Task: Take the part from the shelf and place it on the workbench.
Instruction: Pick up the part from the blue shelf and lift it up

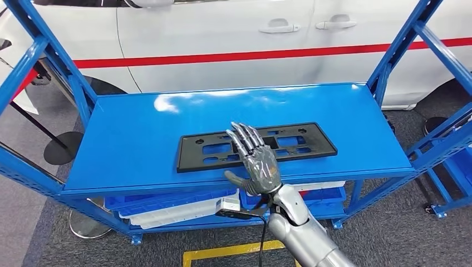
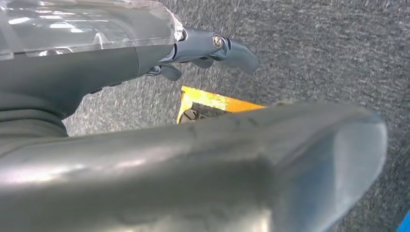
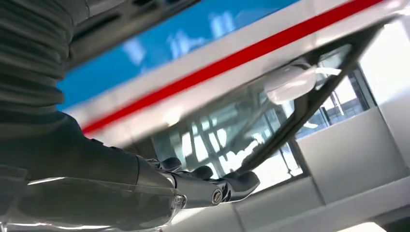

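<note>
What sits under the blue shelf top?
Under the blue metal shelf top, a lower level holds blue bins and white flat parts; the top covers the rest.

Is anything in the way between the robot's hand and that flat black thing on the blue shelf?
Nothing visible is. The right hand is open, fingers spread, right over the near edge of the black part, which lies flat alone on the blue shelf top. No workbench shows.

Black part [image 1: 257,146], blue shelf [image 1: 139,133], white car [image 1: 222,33] with red stripe [image 1: 250,55]
</note>
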Tool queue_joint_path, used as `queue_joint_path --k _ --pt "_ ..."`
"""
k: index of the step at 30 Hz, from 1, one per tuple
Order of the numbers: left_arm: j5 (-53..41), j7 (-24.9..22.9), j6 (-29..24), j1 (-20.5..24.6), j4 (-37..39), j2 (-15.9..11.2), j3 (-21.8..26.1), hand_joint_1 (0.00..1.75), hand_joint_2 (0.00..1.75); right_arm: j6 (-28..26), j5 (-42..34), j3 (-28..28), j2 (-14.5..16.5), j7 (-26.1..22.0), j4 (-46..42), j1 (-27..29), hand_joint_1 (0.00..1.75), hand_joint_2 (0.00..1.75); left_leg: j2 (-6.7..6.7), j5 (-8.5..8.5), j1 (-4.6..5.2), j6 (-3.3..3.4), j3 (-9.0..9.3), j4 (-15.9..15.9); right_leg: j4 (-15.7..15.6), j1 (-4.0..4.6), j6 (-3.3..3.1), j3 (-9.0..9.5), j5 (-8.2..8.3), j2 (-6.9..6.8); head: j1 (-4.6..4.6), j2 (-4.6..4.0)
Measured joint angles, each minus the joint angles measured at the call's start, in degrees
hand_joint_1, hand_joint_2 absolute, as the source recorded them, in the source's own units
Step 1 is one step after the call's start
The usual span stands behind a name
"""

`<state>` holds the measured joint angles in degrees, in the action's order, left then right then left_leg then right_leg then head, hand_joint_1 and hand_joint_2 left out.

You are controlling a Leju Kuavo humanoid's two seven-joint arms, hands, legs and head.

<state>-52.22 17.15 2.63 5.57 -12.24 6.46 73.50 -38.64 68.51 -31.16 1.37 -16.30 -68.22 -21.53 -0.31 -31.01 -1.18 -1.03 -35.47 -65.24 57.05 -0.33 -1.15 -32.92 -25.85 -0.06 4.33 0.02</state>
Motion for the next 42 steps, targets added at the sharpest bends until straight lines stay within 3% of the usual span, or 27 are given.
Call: queue_joint_path --k 2,3,4,6,8,13,15,17,18,19,20,22,24,26,27,29,32,33,34,35,38,40,42 --pt "-0.26 -0.04 -0.09 -0.05 0.00 -0.01 -0.01 0.00 0.00 -0.69 9.42 0.34 0.56 3.92 3.19 -1.36 0.00 1.75 0.01 -2.80 0.01 -0.09 -3.64 -7.23 0.06 0.25 -0.28 0.04 -0.11 -0.02 0.00 0.00" --pt "-0.39 -0.05 -0.09 -0.11 0.00 -0.01 -0.02 0.00 0.00 -0.75 12.79 0.66 0.75 5.67 4.71 -1.90 0.00 1.75 0.01 -2.86 0.01 -0.13 -4.67 -8.99 0.12 0.36 -0.33 0.07 -0.18 -0.03 0.00 0.00" --pt "-0.51 -0.05 -0.09 -0.17 0.00 -0.01 -0.03 0.00 0.00 -0.78 15.07 0.96 0.88 7.10 6.13 -2.46 0.00 1.75 0.02 -1.75 0.01 -0.11 -4.68 -8.52 0.23 0.44 -0.36 0.10 -0.27 -0.01 0.00 0.00" --pt "-0.61 -0.02 -0.05 -0.20 0.00 -0.03 -0.10 0.00 0.00 -0.84 17.13 1.36 1.03 9.02 8.92 -3.82 0.00 1.75 0.04 2.41 0.01 0.13 -2.06 -2.05 0.64 0.49 -0.23 0.18 -0.64 0.05 0.00 0.00" --pt "-0.63 0.07 0.01 -0.10 0.00 -0.06 -0.20 0.00 0.00 -0.93 17.48 1.44 1.12 9.69 11.64 -5.21 0.00 1.75 0.03 4.74 0.22 0.58 0.70 4.07 1.30 0.71 0.14 -0.03 -1.05 0.15 -0.01 0.00" --pt "-0.26 0.37 -0.18 -0.20 0.00 -0.13 -0.27 0.00 0.00 -1.13 17.54 1.39 1.82 9.49 17.70 -7.47 0.00 1.75 -0.08 4.91 0.24 1.95 1.57 6.23 2.61 0.65 1.45 -0.73 -1.97 0.19 -0.02 0.00" --pt "-0.07 0.42 -0.26 -0.18 0.00 -0.19 -0.26 0.00 0.00 -1.19 17.55 1.37 2.09 9.62 19.87 -8.39 0.00 1.75 -0.02 5.07 0.05 2.43 1.74 6.56 7.32 0.35 2.19 -2.93 -4.68 0.18 -0.02 0.00" --pt "0.05 0.43 -0.27 -0.24 0.00 -0.26 -0.26 0.00 0.00 -1.23 17.63 1.36 2.23 9.90 21.89 -8.90 0.00 1.75 -0.03 5.05 0.04 2.62 1.74 6.58 14.62 -0.07 2.76 -6.64 -7.59 0.15 -0.02 0.00" --pt "0.07 0.43 -0.28 -0.31 0.00 -0.28 -0.26 0.00 0.00 -1.32 17.74 1.35 2.28 10.11 22.71 -9.03 0.00 1.75 -0.05 5.02 0.03 2.62 1.77 6.58 16.89 -0.29 2.94 -7.91 -7.93 0.14 -0.02 0.00" --pt "0.08 0.43 -0.29 -0.38 0.00 -0.30 -0.26 0.00 0.00 -1.42 17.98 1.35 2.33 10.43 23.43 -9.22 0.00 1.75 -0.06 4.97 0.02 2.58 1.84 6.58 17.10 -0.46 3.04 -8.23 -7.18 0.12 -0.02 0.00" --pt "0.09 0.45 -0.30 -0.42 0.00 -0.30 -0.26 0.00 0.00 -1.51 18.40 1.35 2.36 10.93 24.09 -9.54 0.00 1.75 -0.08 4.91 -0.01 2.49 1.96 6.57 15.08 -0.60 3.07 -7.45 -5.44 0.11 -0.02 0.00" --pt "0.09 0.56 -0.28 -0.43 0.00 -0.30 -0.25 0.00 0.00 -1.58 19.68 1.30 2.44 12.88 25.61 -10.57 0.00 1.75 -0.09 4.71 0.02 2.16 2.24 6.57 7.40 -0.64 2.88 -3.90 -1.45 0.10 -0.02 0.00" --pt "0.15 0.81 -0.25 -0.35 0.00 -0.31 -0.24 0.00 0.00 -1.61 20.72 0.71 2.49 16.48 27.74 -12.04 0.70 1.75 -0.09 4.59 0.12 1.59 2.32 6.58 2.23 -0.36 2.49 -1.57 0.09 0.18 -0.02 0.00" --pt "0.23 1.05 -0.25 -0.31 0.00 -0.31 -0.22 0.00 0.00 -1.63 21.13 -0.77 2.54 21.14 30.55 -13.83 1.57 1.75 -0.08 4.67 0.11 0.91 2.41 6.83 1.37 -0.06 1.96 -1.33 -0.06 0.27 -0.02 0.00" --pt "0.28 1.14 -0.25 -0.31 0.00 -0.32 -0.19 0.00 0.00 -1.57 21.25 -1.68 2.57 23.61 32.10 -14.74 1.70 1.75 -0.06 4.59 0.05 0.57 2.49 6.89 1.10 -0.16 1.58 -1.15 0.08 0.23 -0.02 0.00" --pt "0.41 1.30 -0.28 -0.32 0.00 -0.35 -0.03 0.00 0.00 -1.37 21.39 -3.44 2.61 28.23 35.19 -16.55 1.75 1.75 -0.02 3.05 0.01 0.17 1.85 4.90 0.35 -0.34 0.68 -0.64 0.40 0.08 -0.01 0.00" --pt "0.56 1.40 -0.31 -0.45 0.00 -0.37 0.14 0.00 0.00 -1.27 21.43 -4.87 2.59 32.05 38.80 -18.12 1.75 1.75 0.00 -2.25 -0.02 0.01 -2.73 -5.46 0.01 -0.15 0.00 -0.39 0.49 -0.14 0.00 0.00" --pt "0.57 1.41 -0.31 -0.55 0.00 -0.36 0.16 0.00 0.00 -1.29 21.42 -5.04 2.57 32.37 39.62 -18.29 1.75 1.75 0.00 -3.15 -0.03 -0.07 -4.05 -8.36 0.03 -0.05 -0.05 -0.36 0.46 -0.16 0.00 0.00" --pt "0.57 1.41 -0.31 -0.65 0.00 -0.36 0.17 0.00 0.00 -1.30 21.42 -5.22 2.56 32.49 40.30 -18.42 1.75 1.75 0.01 -2.92 -0.04 -0.13 -4.47 -9.32 0.07 0.00 -0.07 -0.31 0.43 -0.13 0.00 0.00" --pt "0.57 1.41 -0.32 -0.70 0.00 -0.38 0.19 0.00 0.00 -1.31 21.43 -5.38 2.54 32.57 40.87 -18.53 1.75 1.75 0.01 -1.60 -0.05 -0.14 -3.84 -8.00 0.14 0.02 -0.04 -0.25 0.39 -0.06 0.00 0.00" --pt "0.54 1.40 -0.31 -0.59 0.00 -0.51 0.20 0.00 0.00 -1.30 21.43 -5.59 2.53 32.53 42.00 -18.99 1.75 1.75 0.04 3.52 -0.02 0.20 1.13 2.72 0.88 0.13 0.47 -0.37 -0.03 0.19 -0.01 0.00" --pt "0.46 1.38 -0.17 -0.49 0.00 -0.55 0.20 0.00 0.00 -1.34 21.43 -5.60 2.48 31.93 42.42 -19.45 1.75 1.75 0.01 4.15 0.13 0.71 2.47 6.00 1.38 0.31 1.05 -0.81 -0.17 0.32 -0.02 0.00" --pt "0.43 1.40 0.01 -0.49 0.00 -0.60 0.22 0.00 0.00 -1.46 21.43 -5.60 2.45 31.04 42.66 -19.73 1.75 1.75 0.00 4.30 0.20 1.34 2.39 6.18 1.48 0.29 1.57 -1.04 -0.12 0.38 -0.02 0.00"
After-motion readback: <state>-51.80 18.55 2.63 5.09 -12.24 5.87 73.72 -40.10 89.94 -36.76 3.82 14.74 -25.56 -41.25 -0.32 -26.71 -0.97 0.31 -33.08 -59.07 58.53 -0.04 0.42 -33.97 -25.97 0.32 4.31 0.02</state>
